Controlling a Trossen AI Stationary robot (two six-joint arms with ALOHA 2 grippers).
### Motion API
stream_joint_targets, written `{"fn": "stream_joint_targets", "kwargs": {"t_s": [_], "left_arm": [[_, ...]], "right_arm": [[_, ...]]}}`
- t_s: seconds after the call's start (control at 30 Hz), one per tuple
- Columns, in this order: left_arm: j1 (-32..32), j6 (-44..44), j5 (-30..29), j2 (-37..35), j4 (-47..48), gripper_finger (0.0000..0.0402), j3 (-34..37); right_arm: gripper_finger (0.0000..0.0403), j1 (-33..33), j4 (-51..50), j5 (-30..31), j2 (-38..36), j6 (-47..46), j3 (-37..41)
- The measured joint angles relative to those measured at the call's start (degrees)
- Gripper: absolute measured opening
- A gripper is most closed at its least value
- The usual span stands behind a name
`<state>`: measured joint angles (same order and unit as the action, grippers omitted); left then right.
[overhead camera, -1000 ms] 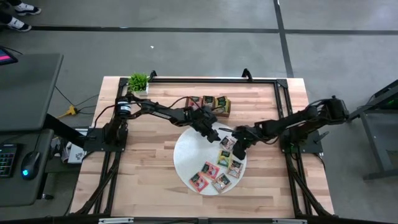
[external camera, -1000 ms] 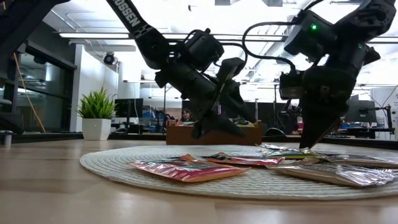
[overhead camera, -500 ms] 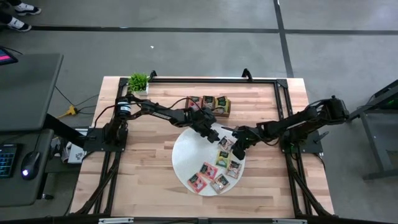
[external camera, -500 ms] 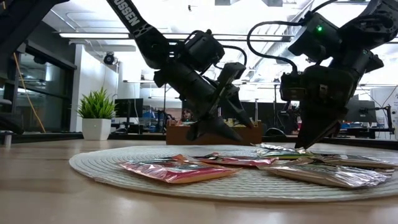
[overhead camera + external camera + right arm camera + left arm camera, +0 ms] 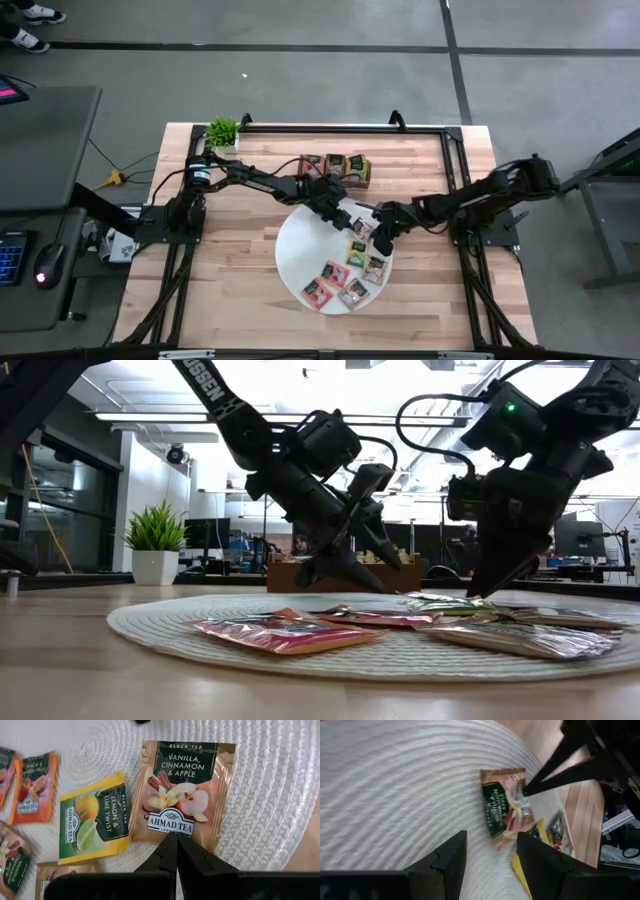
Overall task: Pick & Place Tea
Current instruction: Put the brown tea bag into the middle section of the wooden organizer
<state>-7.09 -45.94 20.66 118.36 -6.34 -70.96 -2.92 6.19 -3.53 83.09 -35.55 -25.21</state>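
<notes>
Partway through the tea: some packets sit in the tray, several still lie on the mat.

We see a few tea packets already in the wooden tray (image 5: 335, 166), while the rest lie on the white woven mat (image 5: 300, 245). Our right gripper (image 5: 176, 851), fingers pressed shut and holding nothing, touches its tip to the vanilla, cinnamon and apple packet (image 5: 184, 795); the lemon and lime packet (image 5: 92, 817) lies just beside. Our left gripper (image 5: 490, 855) hovers partly open and empty, that same packet just ahead of its fingers. We cannot count the tray's contents, and the low view hides the far packets.
</notes>
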Motion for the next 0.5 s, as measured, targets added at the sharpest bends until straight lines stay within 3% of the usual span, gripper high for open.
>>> {"fn": "stream_joint_targets", "kwargs": {"t_s": [0.5], "left_arm": [[0.76,0.61,-1.01,-0.02,3.95,0.0172,-0.02]], "right_arm": [[0.0,0.9,14.84,-4.43,10.34,-1.7,-0.47]]}}
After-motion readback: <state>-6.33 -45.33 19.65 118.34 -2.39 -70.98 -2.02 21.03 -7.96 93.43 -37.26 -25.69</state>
